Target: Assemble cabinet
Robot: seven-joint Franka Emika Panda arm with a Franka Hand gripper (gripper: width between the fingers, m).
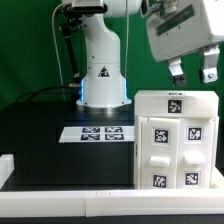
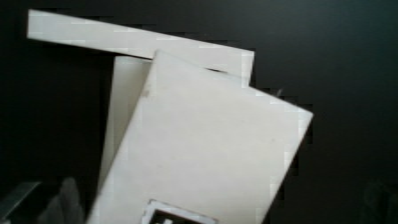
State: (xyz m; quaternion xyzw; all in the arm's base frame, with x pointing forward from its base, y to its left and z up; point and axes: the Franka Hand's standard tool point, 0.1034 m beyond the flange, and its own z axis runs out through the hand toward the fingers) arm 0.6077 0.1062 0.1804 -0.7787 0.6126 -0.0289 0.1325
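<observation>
The cabinet (image 1: 175, 140) is a large white box with square black-and-white tags. It stands on the black table at the exterior view's right, with small tagged panels (image 1: 160, 138) on its front face. My gripper (image 1: 191, 72) hangs just above the cabinet's top, apart from it, with its two dark fingers spread and nothing between them. The wrist view looks down on the cabinet's white faces (image 2: 205, 140), two overlapping slabs at a slant. One tag (image 2: 178, 212) shows at the picture's edge. My fingers are only a dim blur there.
The marker board (image 1: 97, 132) lies flat in the middle of the black table. The white robot pedestal (image 1: 103, 85) with a triangle sticker stands behind it. A white rim (image 1: 60, 190) runs along the table's near edge.
</observation>
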